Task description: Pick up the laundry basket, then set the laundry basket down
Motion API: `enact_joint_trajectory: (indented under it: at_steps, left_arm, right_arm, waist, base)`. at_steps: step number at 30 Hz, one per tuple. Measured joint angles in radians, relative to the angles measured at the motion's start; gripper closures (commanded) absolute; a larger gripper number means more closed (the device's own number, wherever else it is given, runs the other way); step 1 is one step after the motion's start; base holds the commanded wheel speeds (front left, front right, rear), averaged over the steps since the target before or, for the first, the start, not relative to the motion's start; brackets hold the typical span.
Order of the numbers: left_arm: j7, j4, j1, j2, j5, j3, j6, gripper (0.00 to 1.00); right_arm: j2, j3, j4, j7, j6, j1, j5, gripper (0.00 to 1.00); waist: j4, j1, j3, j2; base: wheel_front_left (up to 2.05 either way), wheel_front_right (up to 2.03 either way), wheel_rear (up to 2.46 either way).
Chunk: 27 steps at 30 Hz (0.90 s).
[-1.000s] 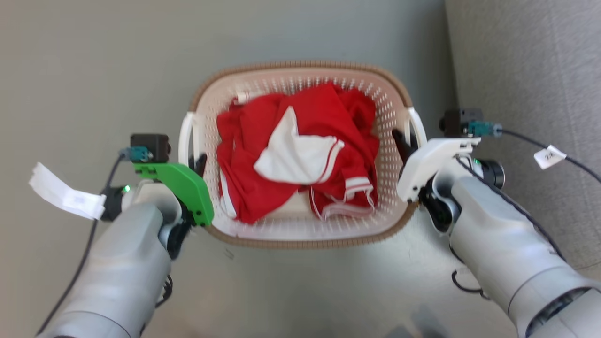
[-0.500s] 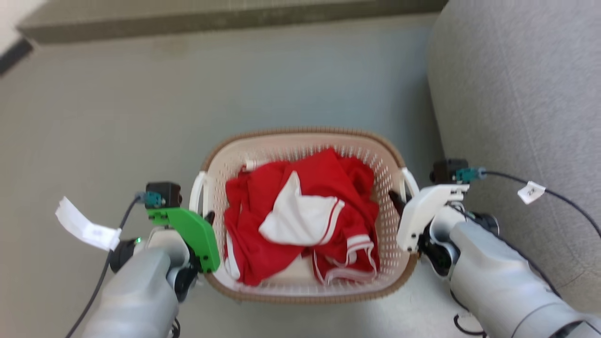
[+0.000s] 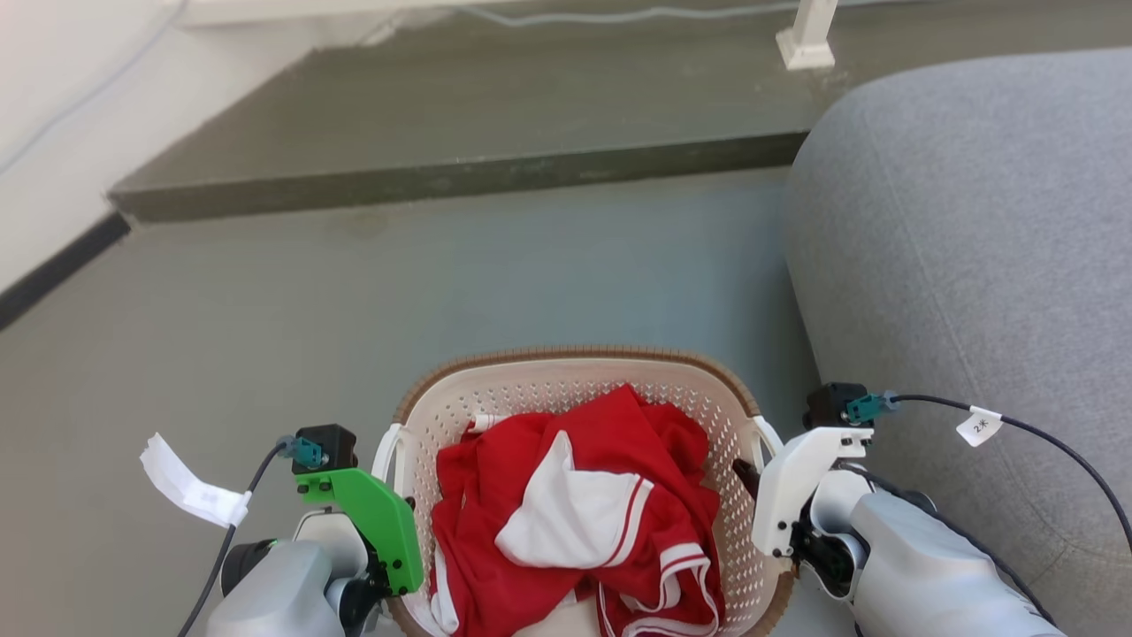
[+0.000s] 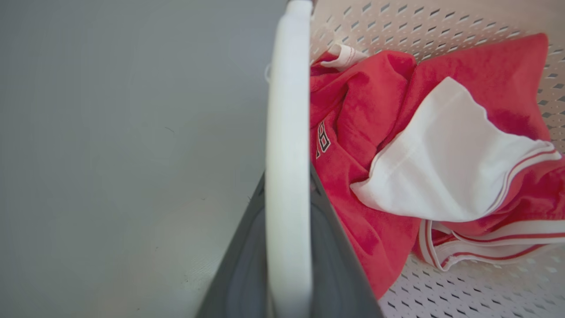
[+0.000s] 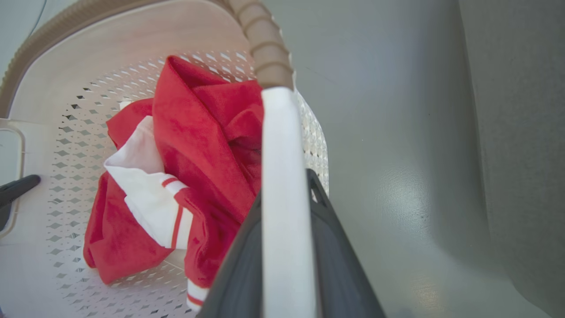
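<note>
While held upright, the laundry basket [image 3: 566, 382] runs left-right

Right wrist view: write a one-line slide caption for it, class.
Right gripper clamps the laundry basket by its white handle, a red-and-white garment inside, grey floor beyond.

A number on cloth, a digit on a cable tag.
Left wrist view, just right of centre: the red garment [image 4: 348, 185] in the laundry basket [image 4: 441, 17] bears a white, dark-edged "8", a stroke beside it lost in a fold. Head view, right side: a white tag [image 3: 979, 426] on a black cable [image 3: 929, 401] reads "2" plus a mark too small to tell.
</note>
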Motion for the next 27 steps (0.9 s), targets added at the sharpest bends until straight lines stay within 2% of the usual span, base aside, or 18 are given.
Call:
enact_joint_trajectory:
  at_steps: [9,27]
  left_arm:
    - [0.021,0.01,0.007,-0.002,-0.011,-0.002,0.0,1.0]
    - [0.061,0.021,0.012,-0.003,-0.019,-0.012,0.0,1.0]
  right_arm:
    - [0.0,0.015,0.001,0.031,-0.001,0.005,0.018,1.0]
    - [-0.002,0.05,0.003,0.073,-0.008,0.008,0.055,1.0]
  waist:
    - [-0.004,0.0,-0.07,0.0]
    - [-0.004,0.0,-0.088,0.0]
  base:
    - [0.0,0.0,0.0]
    - [0.0,0.0,0.0]
